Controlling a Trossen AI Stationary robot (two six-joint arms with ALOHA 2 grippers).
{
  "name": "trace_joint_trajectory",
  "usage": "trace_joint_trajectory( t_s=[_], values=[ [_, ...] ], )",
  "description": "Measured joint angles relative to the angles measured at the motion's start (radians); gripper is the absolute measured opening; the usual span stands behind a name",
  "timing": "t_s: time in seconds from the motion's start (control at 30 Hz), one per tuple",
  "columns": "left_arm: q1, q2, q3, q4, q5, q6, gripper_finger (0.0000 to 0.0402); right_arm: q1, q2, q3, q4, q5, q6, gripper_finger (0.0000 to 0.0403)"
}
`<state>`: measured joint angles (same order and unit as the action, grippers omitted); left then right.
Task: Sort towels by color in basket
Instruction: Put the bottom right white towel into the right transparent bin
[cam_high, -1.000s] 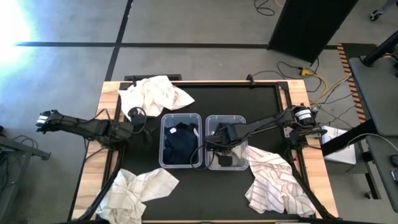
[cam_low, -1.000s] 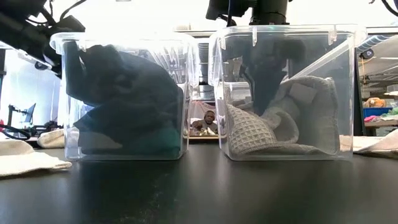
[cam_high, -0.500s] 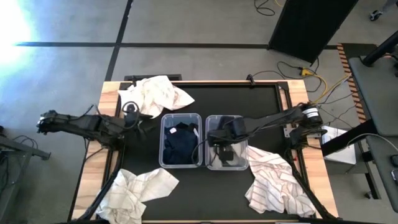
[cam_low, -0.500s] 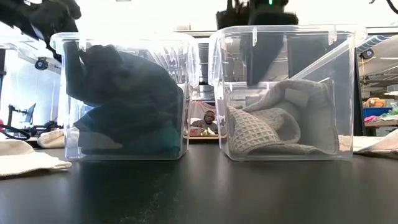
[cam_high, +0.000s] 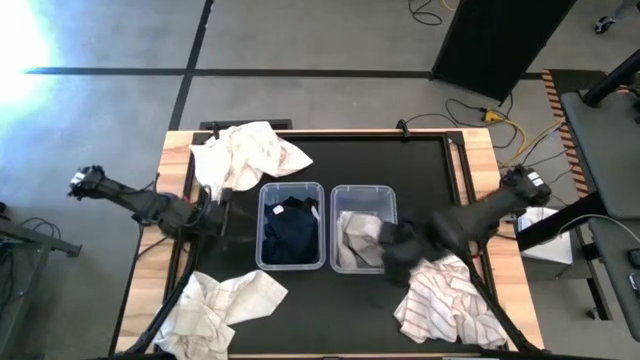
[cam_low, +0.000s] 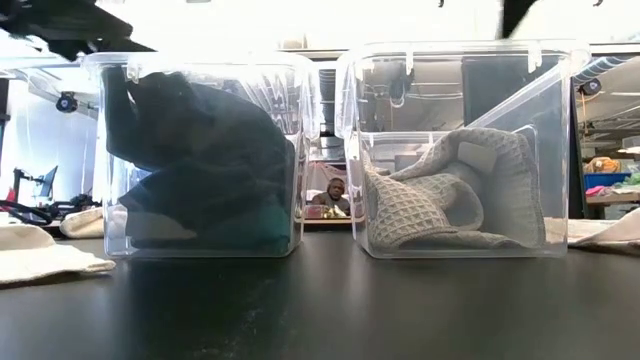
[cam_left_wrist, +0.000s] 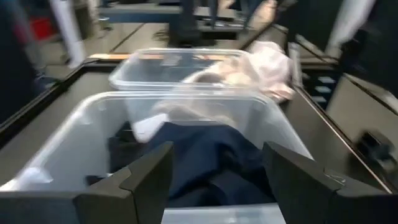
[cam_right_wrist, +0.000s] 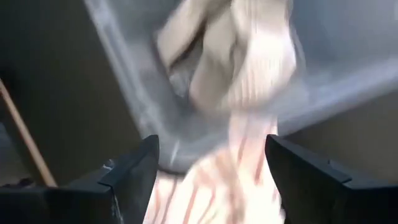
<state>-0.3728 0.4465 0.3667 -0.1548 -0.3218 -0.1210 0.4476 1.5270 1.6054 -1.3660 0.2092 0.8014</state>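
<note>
Two clear bins stand side by side mid-table. The left bin (cam_high: 290, 225) holds dark navy and black towels (cam_low: 200, 170). The right bin (cam_high: 362, 228) holds a cream waffle towel (cam_low: 450, 200) lying on its floor. A white towel with thin stripes (cam_high: 445, 295) lies on the table right of the bins. My right gripper (cam_high: 397, 258) hovers open over that towel's near-left edge, just outside the right bin; its wrist view shows the stripes (cam_right_wrist: 242, 168) below the fingers. My left gripper (cam_high: 215, 212) waits open left of the dark bin, facing it (cam_left_wrist: 205, 149).
A crumpled white towel (cam_high: 245, 150) lies at the far left of the table and another (cam_high: 225, 305) at the near left corner. Bare black table lies in front of the bins (cam_low: 320, 310). A person shows far behind the table (cam_low: 335, 192).
My right gripper has opened and let go of the cream towel, which has settled onto the right bin's floor. The gripper has risen out of the bin and swung toward the table's right and near edge, over the striped towel.
</note>
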Motion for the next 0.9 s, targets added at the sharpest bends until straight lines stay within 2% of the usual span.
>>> trace_joint_trajectory(
  t_s=[0.1, 0.2, 0.37, 0.6, 0.9],
  values=[
    [-0.057, -0.019, -0.030, 0.008, 0.000, -0.009, 0.0231, 0.124, -0.012, 0.000, -0.096, -0.013, 0.222, 0.0288],
    [-0.105, -0.038, -0.049, 0.008, 0.000, -0.044, 0.0231, 0.249, 0.004, -0.009, -0.181, -0.094, 0.462, 0.0295],
    [-0.165, -0.046, -0.073, 0.068, -0.006, -0.053, 0.0231, 0.394, 0.063, -0.022, -0.125, -0.211, 0.754, 0.0301],
    [-0.183, -0.033, -0.172, 0.216, -0.009, -0.039, 0.0231, 0.474, 0.198, -0.040, -0.092, -0.367, 0.898, 0.0290],
    [-0.183, -0.036, -0.218, 0.252, -0.037, -0.012, 0.0231, 0.480, 0.267, -0.179, 0.005, -0.525, 0.904, 0.0255]
  ],
)
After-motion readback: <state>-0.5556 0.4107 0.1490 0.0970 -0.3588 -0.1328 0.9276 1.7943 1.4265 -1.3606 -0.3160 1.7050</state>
